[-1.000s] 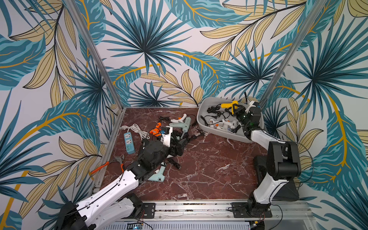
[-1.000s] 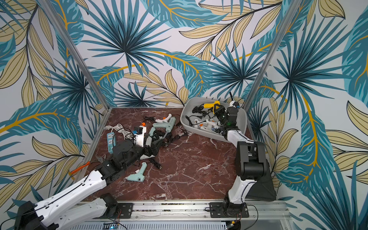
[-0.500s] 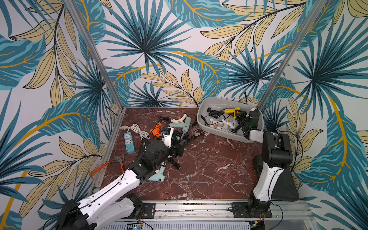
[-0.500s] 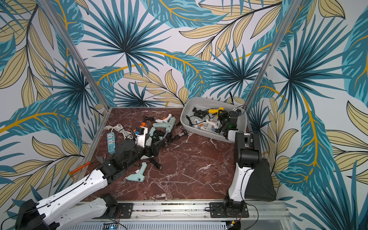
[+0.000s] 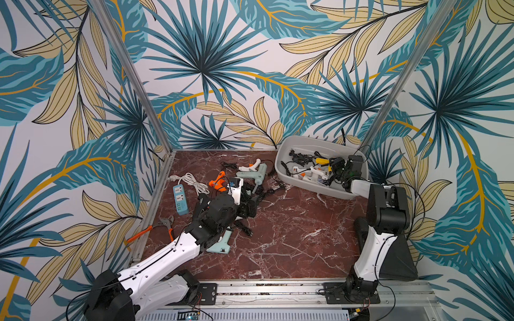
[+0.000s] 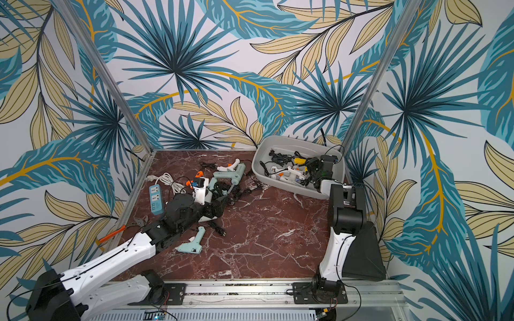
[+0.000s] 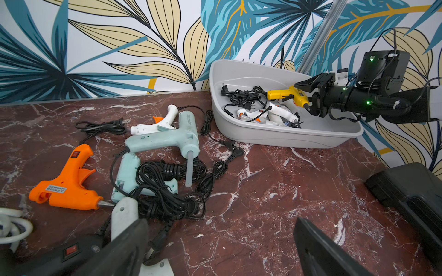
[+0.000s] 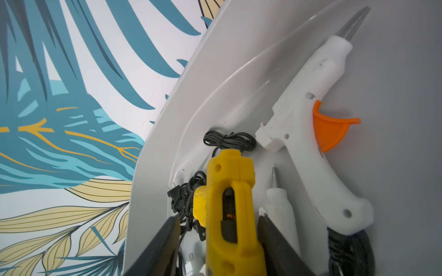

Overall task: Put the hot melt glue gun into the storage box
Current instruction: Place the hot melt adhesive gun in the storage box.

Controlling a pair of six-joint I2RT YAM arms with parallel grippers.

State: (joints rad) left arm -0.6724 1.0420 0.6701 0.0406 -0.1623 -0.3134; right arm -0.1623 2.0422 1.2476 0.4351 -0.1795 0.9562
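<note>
So the yellow gun is inside the box, near the middle, lying on top of the cords and the other guns in there. The right gripper reaches in over the rim and sits right around it: the gun's body runs straight out between the two fingers. They look spread rather than squeezing. There's a visible gap with black cord showing on one side, while the other finger sits just beside the yellow plastic, and whether it touches isn't clear. From the left wrist view the same gun has its nozzle end at the gripper's mouth and its handle pointing away from the arm, into the box.

A white gun with an orange trigger lies next to it on the box floor.

The left gripper is well apart from all that, well above the table by the tangle of cords, fingers spread wide and nothing in them. An orange gun and a mint gun lie on the table in front of it, outside the box
</note>
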